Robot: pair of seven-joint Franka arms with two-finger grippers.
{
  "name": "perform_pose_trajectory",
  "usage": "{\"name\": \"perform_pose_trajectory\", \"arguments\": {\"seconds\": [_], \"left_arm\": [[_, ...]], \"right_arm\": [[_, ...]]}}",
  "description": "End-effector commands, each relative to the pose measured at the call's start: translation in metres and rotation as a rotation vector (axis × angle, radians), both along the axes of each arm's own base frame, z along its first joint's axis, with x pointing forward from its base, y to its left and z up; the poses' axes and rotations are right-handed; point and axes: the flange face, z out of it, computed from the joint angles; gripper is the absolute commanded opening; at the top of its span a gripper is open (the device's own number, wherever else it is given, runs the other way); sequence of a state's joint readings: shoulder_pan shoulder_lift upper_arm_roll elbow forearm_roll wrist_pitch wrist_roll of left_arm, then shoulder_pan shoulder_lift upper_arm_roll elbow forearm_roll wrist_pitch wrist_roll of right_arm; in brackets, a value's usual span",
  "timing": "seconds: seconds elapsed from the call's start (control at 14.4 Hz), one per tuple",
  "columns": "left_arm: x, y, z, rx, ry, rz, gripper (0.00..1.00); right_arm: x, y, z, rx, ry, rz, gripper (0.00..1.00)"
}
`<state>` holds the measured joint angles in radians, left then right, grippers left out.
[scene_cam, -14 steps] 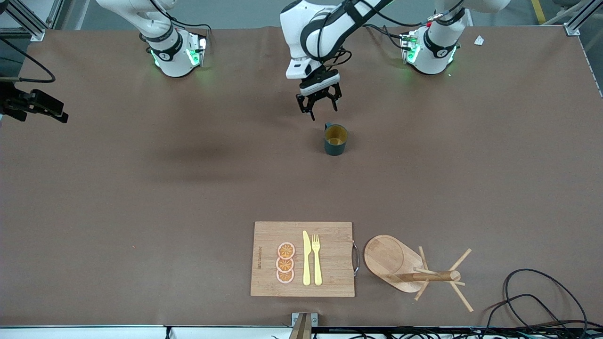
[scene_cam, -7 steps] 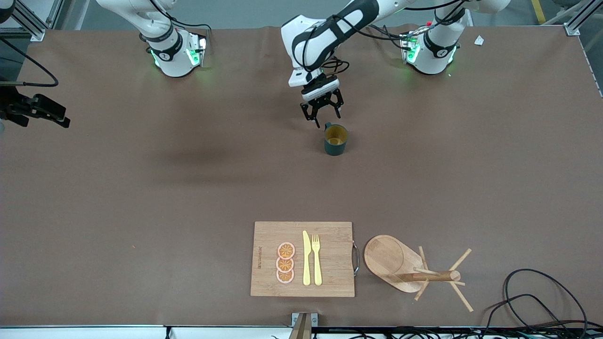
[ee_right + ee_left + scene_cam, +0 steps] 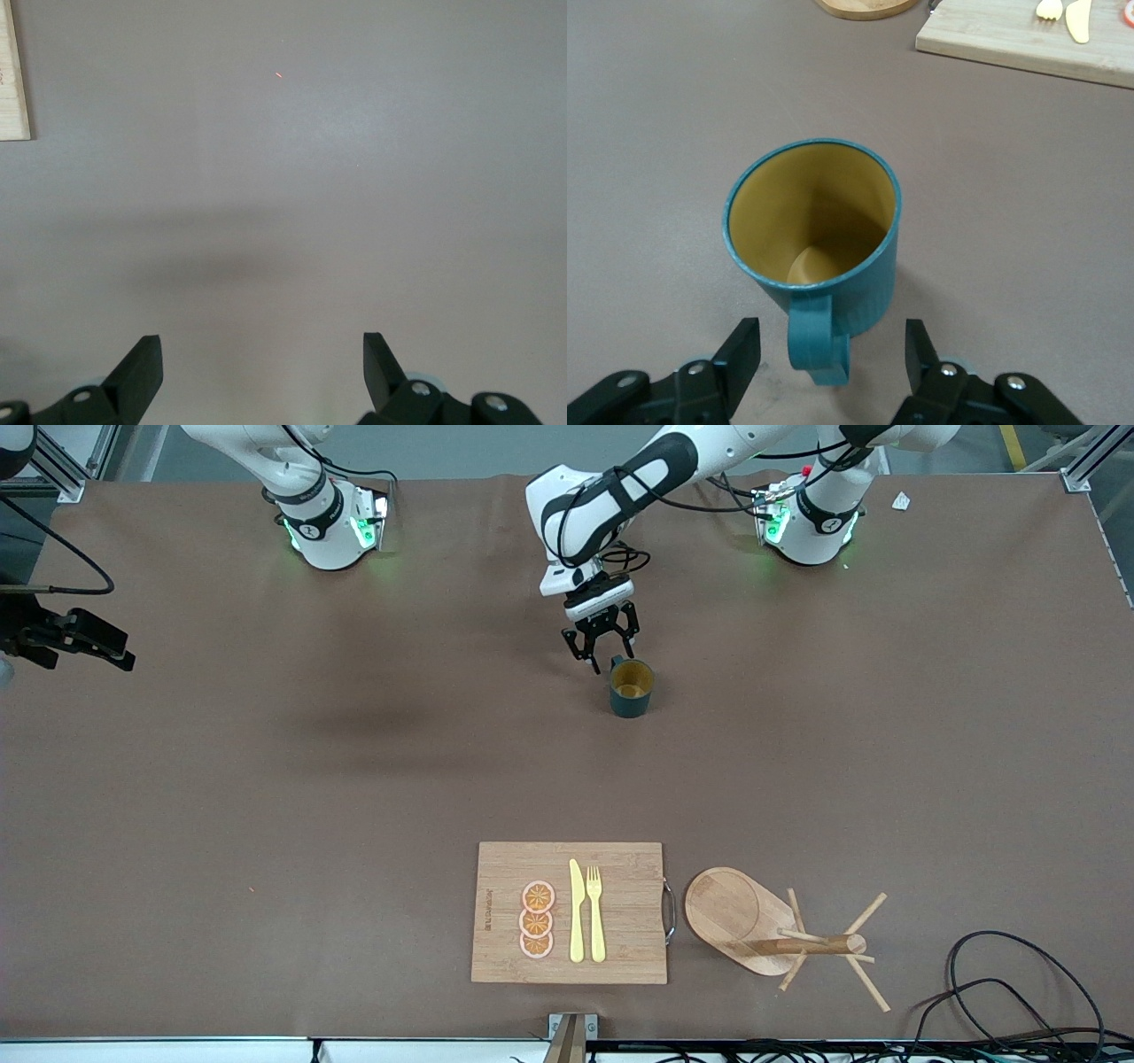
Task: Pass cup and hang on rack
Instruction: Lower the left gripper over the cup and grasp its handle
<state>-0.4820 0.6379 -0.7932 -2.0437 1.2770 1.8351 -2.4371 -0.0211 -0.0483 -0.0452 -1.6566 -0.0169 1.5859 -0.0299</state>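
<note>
The dark teal cup (image 3: 631, 688) stands upright on the brown table near the middle, its yellowish inside showing and its handle toward the robots. My left gripper (image 3: 602, 651) is open and low at the cup's handle. In the left wrist view the handle (image 3: 819, 341) sits between the two open fingers of the left gripper (image 3: 831, 336), which are not touching it, and the cup (image 3: 815, 221) is just past them. The wooden rack (image 3: 771, 932) stands near the front edge, toward the left arm's end. My right gripper (image 3: 84, 642) waits open and empty in the air at the right arm's end.
A bamboo cutting board (image 3: 569, 912) with orange slices, a yellow knife and a fork lies beside the rack. It also shows in the left wrist view (image 3: 1010, 40), as does the rack's base (image 3: 864, 7). Black cables (image 3: 1019, 992) lie at the front corner.
My left gripper has come down and closer to the cup, so its open fingers now flank the handle. The cup has not moved. The right gripper has barely drifted.
</note>
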Motion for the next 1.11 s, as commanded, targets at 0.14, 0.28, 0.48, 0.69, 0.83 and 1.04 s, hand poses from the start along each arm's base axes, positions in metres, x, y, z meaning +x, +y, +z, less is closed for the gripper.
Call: {"name": "perform_pose_trajectory", "arguments": {"seconds": [0.14,0.28,0.48,0.69,0.83,1.04], "left_arm": [[0.008,-0.003,-0.007,0.008,-0.046,-0.008,0.65],[0.009,-0.002,-0.009,0.011,-0.044,-0.004,0.54],[0.013,-0.006,-0.004,0.0,-0.053,0.004,0.32],[0.021,-0.012,0.004,-0.014,-0.062,0.017,0.02],[0.039,-0.022,0.022,-0.038,-0.07,0.03,0.0],[0.083,-0.045,0.07,-0.088,-0.051,0.072,0.0]], "right_arm": [[-0.016,-0.002,-0.001,0.006,-0.018,0.009,1.0],[-0.016,-0.002,-0.001,0.006,-0.017,0.009,1.0],[-0.017,-0.002,0.0,0.006,-0.017,0.009,1.0],[-0.016,-0.001,0.001,0.006,-0.02,0.012,1.0],[-0.016,0.0,0.0,0.006,-0.018,0.014,1.0],[-0.016,0.001,0.001,0.007,-0.018,0.015,1.0]]}}
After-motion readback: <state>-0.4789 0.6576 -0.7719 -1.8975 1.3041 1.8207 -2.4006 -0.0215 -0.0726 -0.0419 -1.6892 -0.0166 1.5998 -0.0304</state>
